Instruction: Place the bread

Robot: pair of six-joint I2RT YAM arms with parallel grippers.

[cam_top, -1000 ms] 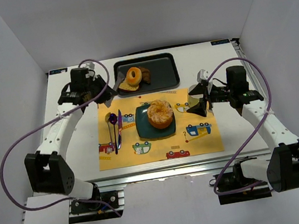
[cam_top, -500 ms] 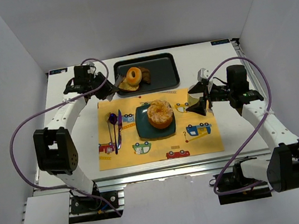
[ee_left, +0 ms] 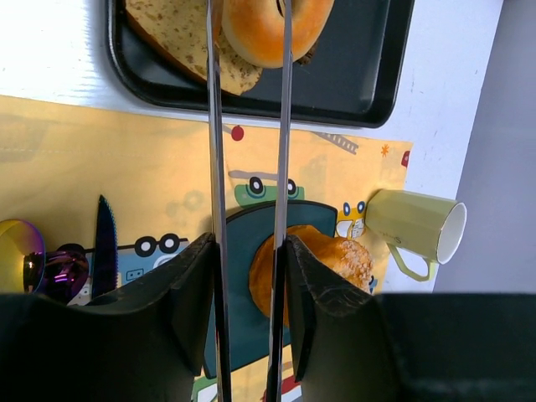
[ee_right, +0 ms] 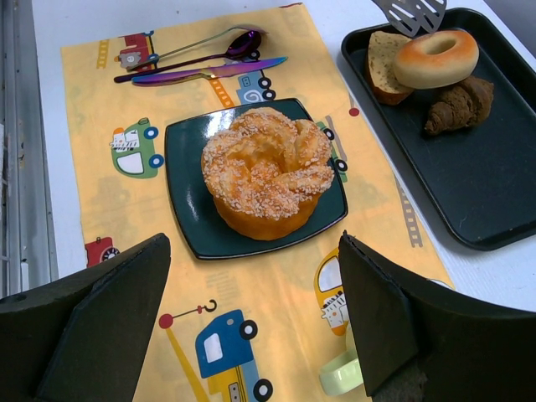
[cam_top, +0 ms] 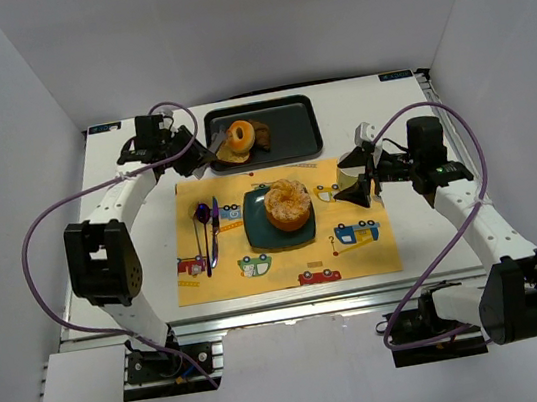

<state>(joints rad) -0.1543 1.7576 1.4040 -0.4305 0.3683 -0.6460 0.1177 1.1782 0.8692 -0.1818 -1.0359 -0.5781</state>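
White counter (cam_top: pixel 182 284) boxed in by pale grey walls (cam_top: pixel 242 23), with a yellow placemat (ee_right: pixel 276 335) printed with cartoon trucks. The lumpy golden bun (ee_right: pixel 266 167) sits on the teal plate (ee_right: pixel 188 226); the glossy ring doughnut (ee_right: pixel 435 57) lies in the black tray (ee_right: pixel 469 167). Left claw (ee_left: pixel 249 251) holds a pair of tongs beside it, right claw (ee_right: pixel 254 247) spread wide

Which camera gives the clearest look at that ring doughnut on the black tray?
The right wrist view: the doughnut shows whole, resting against the toast slice. The left wrist view cuts it off at the frame's top edge, with two metal rods crossing it. The top external view shows it whole but tiny.
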